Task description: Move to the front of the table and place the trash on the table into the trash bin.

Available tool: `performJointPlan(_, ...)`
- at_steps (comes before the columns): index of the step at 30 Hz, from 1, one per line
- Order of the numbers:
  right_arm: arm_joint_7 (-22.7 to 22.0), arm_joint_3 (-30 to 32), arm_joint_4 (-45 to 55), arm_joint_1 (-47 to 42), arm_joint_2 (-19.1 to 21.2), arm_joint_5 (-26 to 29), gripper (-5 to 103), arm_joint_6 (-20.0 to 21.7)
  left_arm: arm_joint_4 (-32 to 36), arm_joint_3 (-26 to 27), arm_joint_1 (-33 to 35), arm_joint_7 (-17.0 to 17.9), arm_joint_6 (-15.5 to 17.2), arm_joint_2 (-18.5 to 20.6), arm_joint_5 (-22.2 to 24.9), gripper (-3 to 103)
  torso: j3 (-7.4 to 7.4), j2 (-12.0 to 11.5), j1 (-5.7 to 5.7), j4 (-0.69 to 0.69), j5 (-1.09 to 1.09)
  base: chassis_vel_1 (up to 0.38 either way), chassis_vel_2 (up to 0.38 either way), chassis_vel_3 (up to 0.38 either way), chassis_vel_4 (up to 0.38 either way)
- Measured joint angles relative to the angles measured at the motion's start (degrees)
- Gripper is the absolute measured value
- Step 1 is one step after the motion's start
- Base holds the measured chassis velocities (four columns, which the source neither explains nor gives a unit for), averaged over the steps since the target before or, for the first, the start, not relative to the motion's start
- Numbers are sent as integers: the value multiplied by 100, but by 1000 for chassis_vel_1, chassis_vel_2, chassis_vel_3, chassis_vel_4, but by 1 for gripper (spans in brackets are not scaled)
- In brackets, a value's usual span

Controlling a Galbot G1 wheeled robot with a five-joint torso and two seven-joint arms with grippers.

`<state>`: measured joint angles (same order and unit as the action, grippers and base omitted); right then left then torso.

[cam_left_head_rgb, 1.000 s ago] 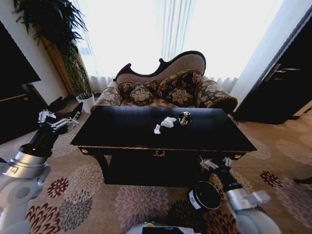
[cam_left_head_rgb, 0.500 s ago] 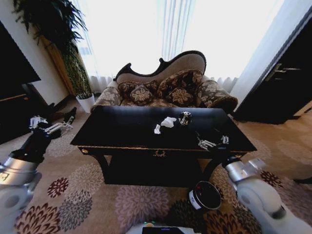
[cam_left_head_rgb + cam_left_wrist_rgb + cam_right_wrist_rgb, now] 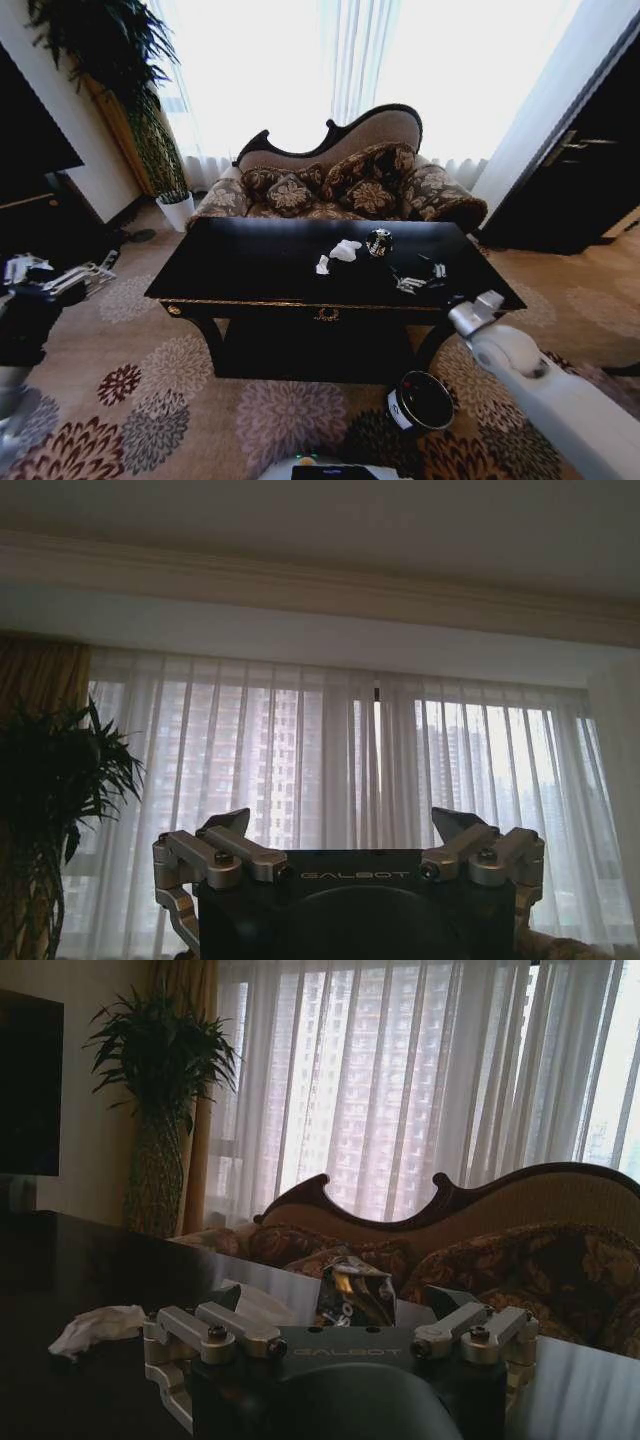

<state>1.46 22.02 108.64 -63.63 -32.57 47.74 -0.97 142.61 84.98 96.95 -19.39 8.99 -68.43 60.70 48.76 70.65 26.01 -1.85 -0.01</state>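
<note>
The glossy black table (image 3: 250,262) stands right in front of me. On its top lie two white paper wads (image 3: 346,250) (image 3: 322,265) and a dark shiny lump (image 3: 379,242). My right gripper (image 3: 420,277) hovers open over the table's right part, a short way to the near right of the lump. In the right wrist view the lump (image 3: 350,1290) sits just beyond the open right gripper (image 3: 338,1302), with a paper wad (image 3: 100,1326) off to one side. The black trash bin (image 3: 424,401) stands on the carpet under the table's near right corner. My left gripper (image 3: 60,272) is open, far left of the table.
A patterned sofa (image 3: 345,185) stands close behind the table. A tall plant (image 3: 130,90) and a dark TV cabinet (image 3: 30,200) are on the left, a dark door (image 3: 590,170) on the right. Flowered carpet (image 3: 160,400) lies in front.
My right arm moved forward and reached over the table's right part toward the trash. My left arm swung outward to the left, away from the table.
</note>
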Motion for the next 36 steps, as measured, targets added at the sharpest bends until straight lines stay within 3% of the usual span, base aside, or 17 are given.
performJointPlan(8,-445,-1329,-416,1376,270,690,100,460,63,149,46,0,-3,-161,3,100,-1,0,0,-1,0,0,0,0,0)
performJointPlan(15,-566,-2248,-935,2435,94,669,100,566,-31,264,45,0,-3,-97,27,100,0,0,0,1,0,0,0,0,0)
performJointPlan(36,-387,-3260,-1993,3390,-287,717,100,560,-460,72,-186,2,45,186,72,100,-1,0,0,-1,-1,0,0,0,0)
